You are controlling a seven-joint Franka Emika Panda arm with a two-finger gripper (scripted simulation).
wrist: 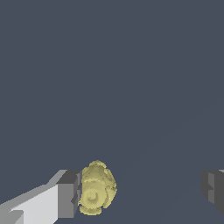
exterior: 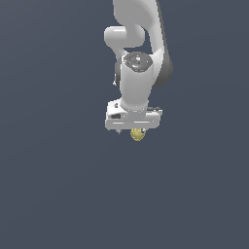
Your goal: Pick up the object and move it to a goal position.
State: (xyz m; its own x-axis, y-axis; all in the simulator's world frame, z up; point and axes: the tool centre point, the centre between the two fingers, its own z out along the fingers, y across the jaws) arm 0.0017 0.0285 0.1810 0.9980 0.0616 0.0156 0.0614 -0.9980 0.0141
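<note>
In the exterior view, the white robot arm [exterior: 138, 58] is coming down from the top edge of the frame, a little to the exterior view's right of the middle. Its top part is getting cut off by the frame edge. There is no writing to read anywhere, only a small grey round cap with tiny dots on the arm. The gripper [exterior: 132, 130] is sitting near the middle of the frame. Its fingers are mostly hiding under the wide white block, so they are hard to make out here. The yellow lump [exterior: 138, 134] is peeking out just below that block, partly covered by it. The floor [exterior: 48, 194] is plain dark grey-blue, and it is filling the whole frame around the arm, with lots of open room on every side.

In the wrist view, the lump [wrist: 97, 188] is showing low in the frame, left of the middle. It is bumpy and yellow. One grey finger pad [wrist: 68, 194] is touching the lump on one side. The other finger pad [wrist: 213, 188] is sitting far away at the right edge of the frame, half cut off. So the pincer is standing wide apart and is not squeezing the lump. Between the lump and the far pad there is a big open gap. The floor [wrist: 109, 65] is filling the rest of the frame. I cannot tell whether the lump is resting on the floor.
</note>
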